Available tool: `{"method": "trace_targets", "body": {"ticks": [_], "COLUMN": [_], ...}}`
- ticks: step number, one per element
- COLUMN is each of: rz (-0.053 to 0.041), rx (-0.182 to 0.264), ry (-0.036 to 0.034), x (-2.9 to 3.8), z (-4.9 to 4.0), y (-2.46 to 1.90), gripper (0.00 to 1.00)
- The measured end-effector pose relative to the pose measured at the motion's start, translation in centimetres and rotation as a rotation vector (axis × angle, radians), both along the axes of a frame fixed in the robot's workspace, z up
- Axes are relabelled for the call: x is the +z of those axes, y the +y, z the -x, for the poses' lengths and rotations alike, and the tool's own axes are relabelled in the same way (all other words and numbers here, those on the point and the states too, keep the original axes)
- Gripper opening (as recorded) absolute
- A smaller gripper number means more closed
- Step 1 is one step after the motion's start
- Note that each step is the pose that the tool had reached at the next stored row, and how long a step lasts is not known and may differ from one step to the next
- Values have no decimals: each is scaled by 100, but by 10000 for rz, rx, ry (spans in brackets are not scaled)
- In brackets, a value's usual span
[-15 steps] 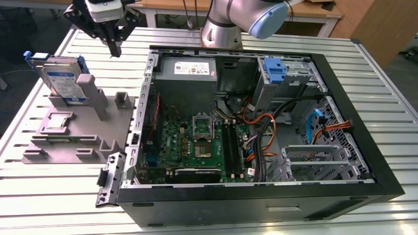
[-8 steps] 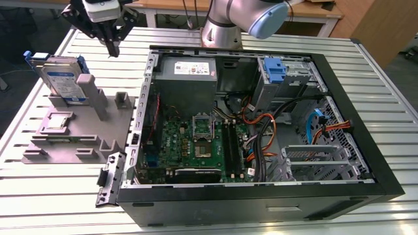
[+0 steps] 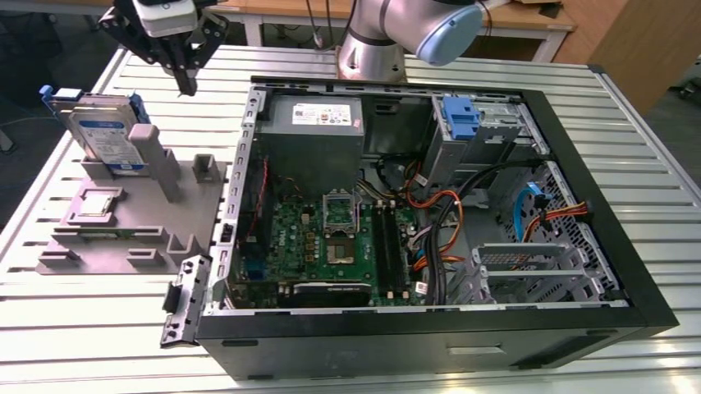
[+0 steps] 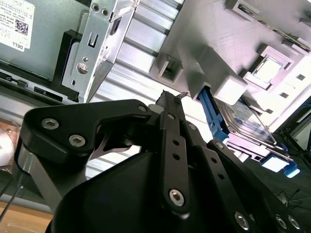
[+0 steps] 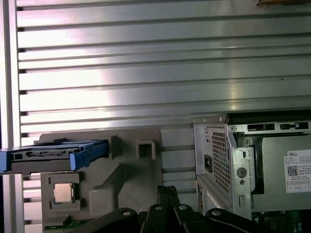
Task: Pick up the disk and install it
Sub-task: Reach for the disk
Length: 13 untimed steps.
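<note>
Pincer (image 3: 186, 85) closed, apparently empty, hovers near disk (image 3: 107, 135); disk stands upright in grey fixture (image 3: 137, 240), not yet picked, nothing installed.

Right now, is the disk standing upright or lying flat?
Upright. In the exterior view the disk stands on its edge in a slot of the grey holder, outside the computer case.

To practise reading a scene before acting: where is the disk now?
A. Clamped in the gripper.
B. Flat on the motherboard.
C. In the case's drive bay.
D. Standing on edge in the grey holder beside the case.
D: in the exterior view the disk stands on edge in the grey holder, outside the computer case, and the gripper is clear of it.
</note>
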<state>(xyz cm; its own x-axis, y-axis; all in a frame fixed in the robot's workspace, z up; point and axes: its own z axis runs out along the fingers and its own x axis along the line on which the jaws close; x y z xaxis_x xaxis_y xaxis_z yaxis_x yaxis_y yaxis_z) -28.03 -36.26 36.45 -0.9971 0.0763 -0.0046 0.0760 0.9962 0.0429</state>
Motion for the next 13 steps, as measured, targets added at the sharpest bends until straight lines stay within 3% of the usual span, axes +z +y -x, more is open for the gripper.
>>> {"method": "trace_targets", "body": {"ticks": [13], "rz": [0], "rx": [0], "ry": [0], "x": [-7], "z": [44], "y": [0], "gripper": [10]}}
